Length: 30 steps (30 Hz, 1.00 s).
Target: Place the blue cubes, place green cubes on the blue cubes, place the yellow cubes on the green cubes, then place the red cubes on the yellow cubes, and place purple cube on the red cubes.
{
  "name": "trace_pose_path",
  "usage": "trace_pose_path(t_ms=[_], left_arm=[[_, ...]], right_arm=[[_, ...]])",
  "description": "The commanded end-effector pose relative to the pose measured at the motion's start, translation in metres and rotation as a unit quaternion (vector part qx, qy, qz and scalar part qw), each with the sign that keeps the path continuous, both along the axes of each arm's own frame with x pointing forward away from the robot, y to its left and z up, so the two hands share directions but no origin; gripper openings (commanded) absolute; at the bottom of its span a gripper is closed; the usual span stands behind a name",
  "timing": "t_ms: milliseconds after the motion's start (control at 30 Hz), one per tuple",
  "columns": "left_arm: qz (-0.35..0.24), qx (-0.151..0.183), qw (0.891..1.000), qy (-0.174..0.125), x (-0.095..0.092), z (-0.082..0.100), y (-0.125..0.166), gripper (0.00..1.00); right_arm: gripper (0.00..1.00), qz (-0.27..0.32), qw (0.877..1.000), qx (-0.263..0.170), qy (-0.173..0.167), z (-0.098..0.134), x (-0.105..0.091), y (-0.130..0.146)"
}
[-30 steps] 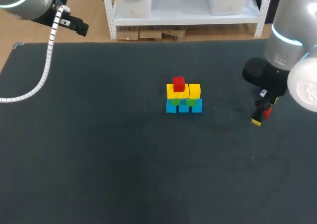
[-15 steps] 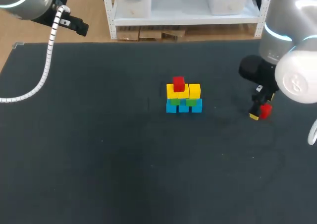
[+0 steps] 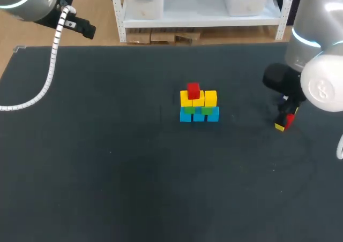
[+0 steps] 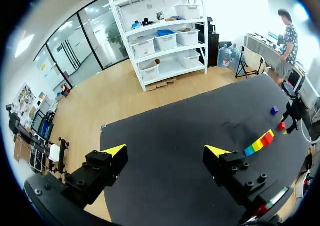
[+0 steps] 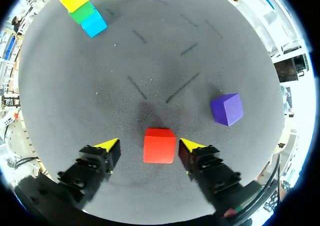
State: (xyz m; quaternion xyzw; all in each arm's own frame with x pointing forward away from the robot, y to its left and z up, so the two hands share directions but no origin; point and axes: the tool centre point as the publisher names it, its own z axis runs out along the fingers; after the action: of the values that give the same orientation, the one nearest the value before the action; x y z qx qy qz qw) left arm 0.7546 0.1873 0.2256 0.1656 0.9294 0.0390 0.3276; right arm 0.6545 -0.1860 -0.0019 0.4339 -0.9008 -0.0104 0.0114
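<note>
the right gripper [image 5: 150,144] is low over the dark table [image 3: 107,172], its yellow-tipped fingers spread with the loose red cube [image 5: 159,145] lying on the table between them. a strip of table shows between the cube and one finger; the other finger stands just beside the cube, and i cannot tell whether it touches, so nothing is pinched. just ahead of the gripper and off to one side sits the purple cube [image 5: 226,109], apart from the red one and flat on the table.

well beyond both, near the table's middle, stands the stack: a row of blue cubes [image 3: 199,116] at the base, green cubes [image 3: 208,110] on them, yellow cubes [image 3: 210,98] on the green, and the top red cube [image 3: 193,90] set toward the stack's left end (the place beside it on the yellow row is bare). in the head view the right arm [image 3: 316,87] comes in from the right edge and hides the purple cube.

farthest off, the left gripper [image 4: 166,151] hangs high over the table's far left corner, fingers wide apart and holding nothing; from there the stack, the loose red cube and the purple cube show small at the table's other side.
</note>
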Motion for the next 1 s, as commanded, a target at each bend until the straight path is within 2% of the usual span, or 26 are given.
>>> trace_pose_path(t_ms=[33,100,167,433,533,700,867,1000], left_arm=[[-0.001,0.000,1.000,0.000,-0.001,0.000,0.001,1.00],[-0.001,0.000,1.000,0.000,-0.001,0.000,0.001,1.00],[-0.001,0.000,1.000,0.000,-0.001,0.000,0.001,1.00],[-0.001,0.000,1.000,0.000,-0.001,0.000,0.001,1.00],[-0.001,0.000,1.000,0.000,-0.001,0.000,0.001,1.00],[-0.001,0.000,1.000,0.000,-0.001,0.000,0.001,1.00],[-0.001,0.000,1.000,0.000,-0.001,0.000,0.001,1.00],[-0.001,0.000,1.000,0.000,-0.001,0.000,0.001,1.00]], right_arm=[[0.55,0.002,1.000,-0.007,0.002,0.001,0.001,0.002],[0.45,0.003,1.000,-0.008,0.003,0.001,0.001,0.001],[0.27,0.006,1.000,-0.010,0.004,0.001,0.001,0.001],[0.02,0.008,1.000,-0.013,0.008,-0.001,0.002,0.001],[0.00,0.014,1.000,-0.008,-0.001,0.007,0.001,0.003],[0.00,0.077,0.997,0.001,-0.012,0.030,0.011,0.017],[0.00,0.164,0.986,-0.006,-0.002,0.056,0.020,0.039],[0.00,0.204,0.979,-0.011,-0.001,0.077,0.024,0.055]])
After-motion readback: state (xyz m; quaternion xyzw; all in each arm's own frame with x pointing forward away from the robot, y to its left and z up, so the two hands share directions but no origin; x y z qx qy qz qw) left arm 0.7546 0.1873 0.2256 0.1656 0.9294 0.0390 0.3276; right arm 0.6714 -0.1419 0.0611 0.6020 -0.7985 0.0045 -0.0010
